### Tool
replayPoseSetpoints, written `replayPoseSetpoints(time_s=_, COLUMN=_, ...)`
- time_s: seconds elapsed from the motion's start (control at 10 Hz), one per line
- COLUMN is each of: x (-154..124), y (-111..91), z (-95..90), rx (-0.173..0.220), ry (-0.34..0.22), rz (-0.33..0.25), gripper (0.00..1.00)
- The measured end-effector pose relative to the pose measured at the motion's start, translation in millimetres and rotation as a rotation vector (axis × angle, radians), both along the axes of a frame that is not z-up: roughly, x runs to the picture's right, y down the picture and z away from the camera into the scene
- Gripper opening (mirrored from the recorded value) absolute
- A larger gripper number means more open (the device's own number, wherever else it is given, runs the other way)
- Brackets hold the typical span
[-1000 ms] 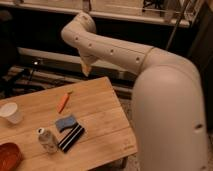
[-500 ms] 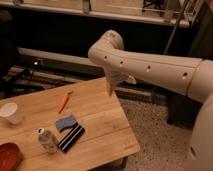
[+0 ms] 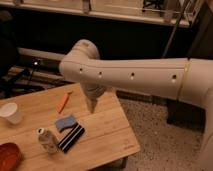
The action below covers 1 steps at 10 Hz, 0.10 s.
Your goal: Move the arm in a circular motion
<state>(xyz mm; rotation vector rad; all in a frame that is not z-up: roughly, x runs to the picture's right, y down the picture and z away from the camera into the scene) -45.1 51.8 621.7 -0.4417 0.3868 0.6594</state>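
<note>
Over the desk (image 3: 107,127), one arm (image 3: 135,75) reaches in from the right side, long cream-white segment running roughly level with four small dark holes along it, elbow joint bent down near the desk's far edge. One pincer (image 3: 91,106) hangs off that joint, tapered tip pointing down, above the middle of the desk and clear of the wood. The pincer is open; nothing visibly held.

Count on the desk, one of each:
- orange pen-like stick (image 3: 63,102), toward the far edge, left of the pincer
- white cup (image 3: 11,113), at the left edge
- blue sponge (image 3: 66,122), mid-desk, just below-left of the pincer tip
- dark striped flat pack (image 3: 71,137), touching or just beside the sponge on its near side
- small can (image 3: 47,140), standing upright just left of the striped pack
- red-orange bowl (image 3: 8,156), near-left corner, partly cut off

Versus 0.5 s ago: arm and pincer are further left and lower over the desk, tip now hanging over mid-desk rather than the far right corner. 1.0 s ago the elbow was higher, tip above the far edge. Desk items unmoved.
</note>
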Motion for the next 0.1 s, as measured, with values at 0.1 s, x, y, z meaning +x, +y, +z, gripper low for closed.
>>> replayPoseSetpoints(time_s=0.1, x=-32.2, y=4.5, z=-10.9, rx=-0.016, ry=-0.091, rz=-0.053, gripper=0.8)
